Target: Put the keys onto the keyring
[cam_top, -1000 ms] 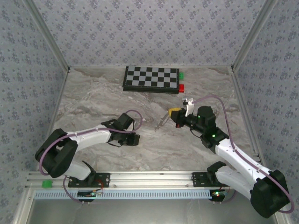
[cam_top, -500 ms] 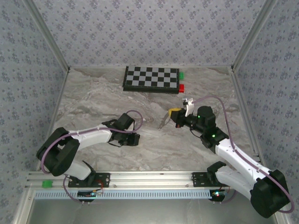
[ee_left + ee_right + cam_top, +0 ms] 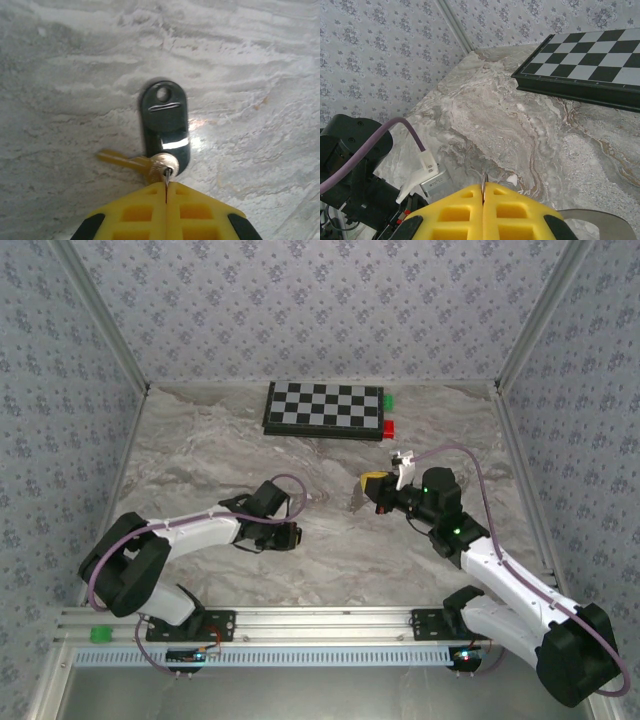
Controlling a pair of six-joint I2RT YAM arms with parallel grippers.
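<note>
The keys (image 3: 150, 165) lie on the marble table: a brass key joined to a black oval fob (image 3: 165, 122). My left gripper (image 3: 166, 186) is shut on a thin metal loop that passes through the brass key's head. From above, the left gripper (image 3: 290, 535) sits low on the table, left of centre, covering the keys. My right gripper (image 3: 370, 487) hovers right of centre, shut on the keyring (image 3: 356, 500), a thin pale loop that hangs toward the left gripper. The keyring's edge (image 3: 483, 179) pokes out between the closed yellow jaws of the right gripper (image 3: 483, 188).
A folded chessboard (image 3: 323, 410) lies at the back of the table, with a green block (image 3: 388, 401) and a red block (image 3: 388, 427) at its right end. Patterned walls close in three sides. The left arm (image 3: 350, 160) fills the lower left of the right wrist view.
My left gripper has closed onto the keys. The keyring in my right gripper has swung in closer to its jaws. Both arms have barely shifted.
</note>
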